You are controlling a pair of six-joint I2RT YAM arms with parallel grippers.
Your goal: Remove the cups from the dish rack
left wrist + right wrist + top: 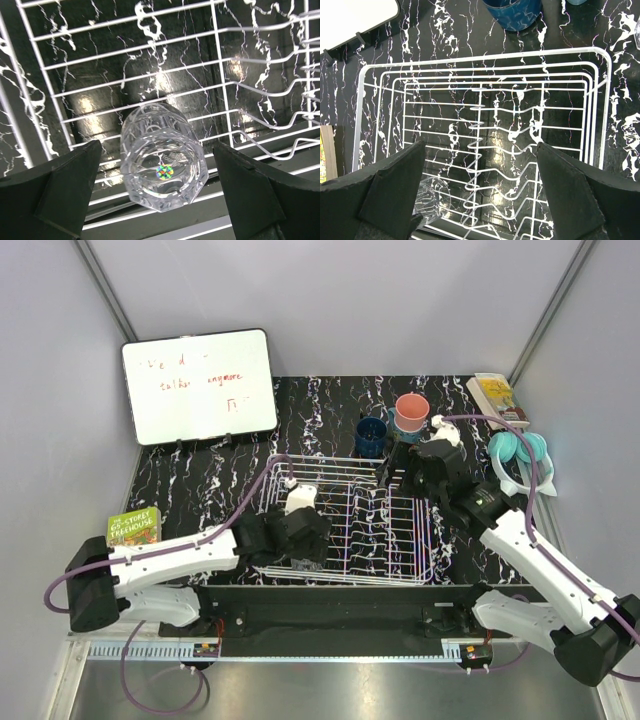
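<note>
The left gripper (pixel 157 150) reaches low over the dish rack's (pixel 485 56) near left corner. Its jaws are spread wide on either side of a clear glass cup (pixel 162 170) resting on the wires, touching neither side. The top view shows part of that glass just below the gripper. The right gripper (pixel 480 150), likewise wide apart and empty, looks down from the rack's far right. Beyond the rack, toward the worktop's (pixel 200 480) far edge, stand the dark blue cup (pixel 371 436) and the salmon-pink tumbler (pixel 411 412).

"STOREY TREEHOUSE" on green book (pixel 133 528); red handwritten "anymore" on whiteboard (pixel 198 386)
</note>
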